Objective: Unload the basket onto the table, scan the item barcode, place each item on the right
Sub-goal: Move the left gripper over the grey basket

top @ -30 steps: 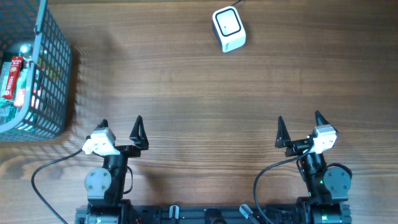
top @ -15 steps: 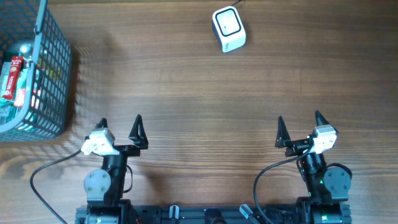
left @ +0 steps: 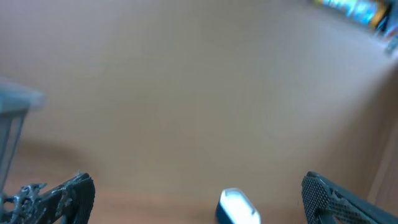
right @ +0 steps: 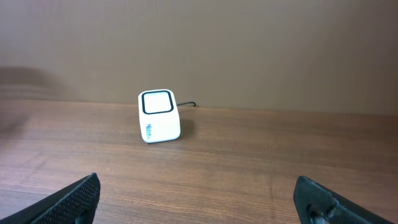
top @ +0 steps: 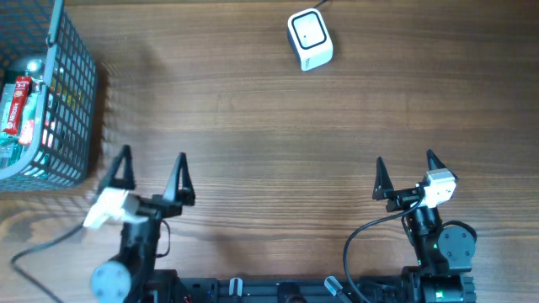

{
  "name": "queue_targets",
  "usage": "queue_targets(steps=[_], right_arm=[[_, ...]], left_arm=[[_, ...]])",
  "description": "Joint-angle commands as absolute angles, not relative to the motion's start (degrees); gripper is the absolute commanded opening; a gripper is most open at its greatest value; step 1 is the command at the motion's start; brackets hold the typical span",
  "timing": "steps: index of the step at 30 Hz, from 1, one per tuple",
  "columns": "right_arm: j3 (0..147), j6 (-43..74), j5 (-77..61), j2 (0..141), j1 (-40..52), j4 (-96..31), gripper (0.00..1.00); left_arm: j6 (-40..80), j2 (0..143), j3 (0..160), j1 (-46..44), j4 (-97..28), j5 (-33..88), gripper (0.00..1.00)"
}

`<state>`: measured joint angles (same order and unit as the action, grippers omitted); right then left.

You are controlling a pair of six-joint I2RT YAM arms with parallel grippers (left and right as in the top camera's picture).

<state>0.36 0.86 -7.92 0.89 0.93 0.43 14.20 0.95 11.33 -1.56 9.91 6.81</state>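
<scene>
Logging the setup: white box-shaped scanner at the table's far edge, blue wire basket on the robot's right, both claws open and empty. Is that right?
Not quite. The blue wire basket stands on the robot's left, not its right, as the overhead view shows. The rest holds.

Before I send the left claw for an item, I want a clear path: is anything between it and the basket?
Nothing visible lies between the left claw and the basket. Only the basket's own mesh wall screens the items, so coming over the rim seems likely.
</scene>
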Motion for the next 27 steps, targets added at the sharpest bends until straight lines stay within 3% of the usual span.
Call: queue_targets(steps=[1,19,27], right_arm=[[0.3,1.54,-8.86,0.54,1.1,0.62,1.0],[0.3,1.54,-8.86,0.54,1.1,0.6,1.0],[0.3,1.54,-8.86,0.54,1.1,0.62,1.0]], left_arm=[[13.89,1.04,19.9,-1.8,11.09,7.9,1.0],[10.85,8.91,51.37,-1.8,8.97,7.9,1.0],[10.22,23.44,73.45,-1.76,-12.71,10.74,1.0]])
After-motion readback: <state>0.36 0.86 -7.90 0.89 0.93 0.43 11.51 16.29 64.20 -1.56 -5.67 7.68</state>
